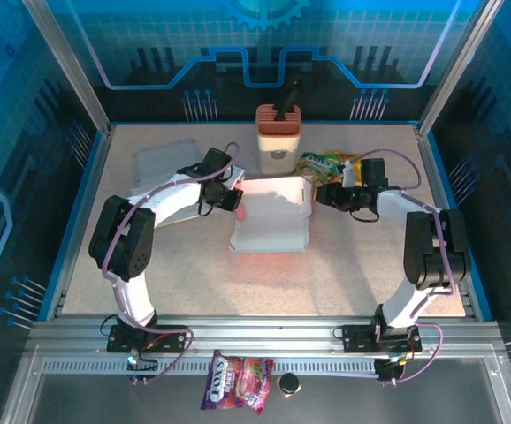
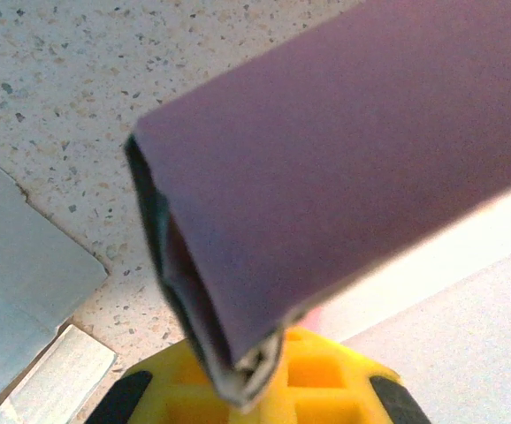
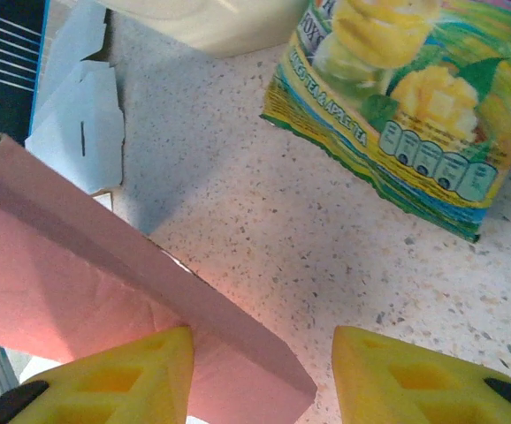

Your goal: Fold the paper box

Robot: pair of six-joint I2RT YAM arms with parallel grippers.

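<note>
Inside a blue-lit enclosure, a speckled table (image 1: 194, 274) carries the work. The paper box (image 1: 271, 212) sits at the centre of the overhead frame, half raised, its sides up but nothing tucked in.

The left pincer (image 1: 235, 199) is clamped on the box's left side. In its wrist view the doubled edge is nipped at bottom centre. The right pincer (image 1: 326, 193) stands with fingers apart at the box's right side. There the pink-lit edge lies beside one yellow finger (image 3: 105, 380) and clear of the other.

We judge a side-wall fold is in hand. Next, the right pincer would need to close on that edge and press inward while the left holds firm.

Further out, a flat sheet (image 1: 163, 161) lies at upper left. A lemon packet (image 3: 406, 97) fills the wrist frame's upper right, its name cropped to "OX". The pink packet (image 1: 238, 382) at the overhead frame's bottom bears large white lettering.
</note>
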